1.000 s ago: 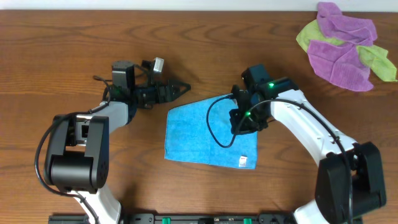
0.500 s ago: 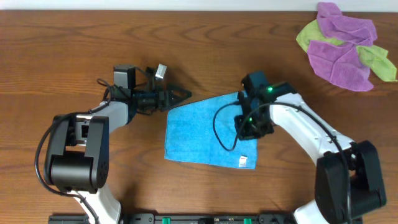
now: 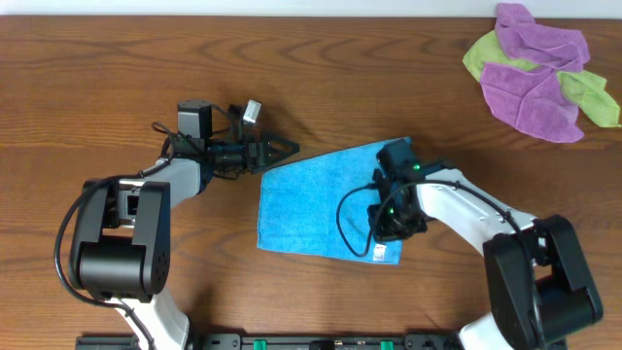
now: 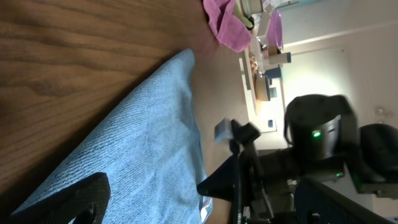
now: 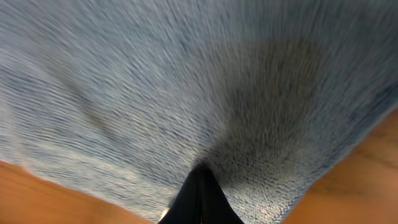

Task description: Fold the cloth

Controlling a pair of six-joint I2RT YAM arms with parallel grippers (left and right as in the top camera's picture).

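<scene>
The cloth [image 3: 301, 209] lies flat on the table [image 3: 87, 68], near the middle, with its white tag [image 3: 380, 253] at the near right corner. The right gripper [image 3: 391, 222] is over the cloth's right side, just beyond the tag, its jaws pressed together. In the wrist view its tips meet against the blue weave [image 5: 155, 81] — whether any fabric is pinched cannot be told. The left gripper [image 3: 284, 147] sits just beside the cloth's far left corner, jaws spread, holding nothing. Purple cloths [image 3: 535, 83] and lime-green cloths [image 3: 595, 97] lie heaped at the table's far right — well apart.

Wooden table [image 3: 97, 58] bears the cloth [image 3: 306, 209], purple cloths [image 3: 533, 97], lime-green cloths [image 3: 595, 92].
</scene>
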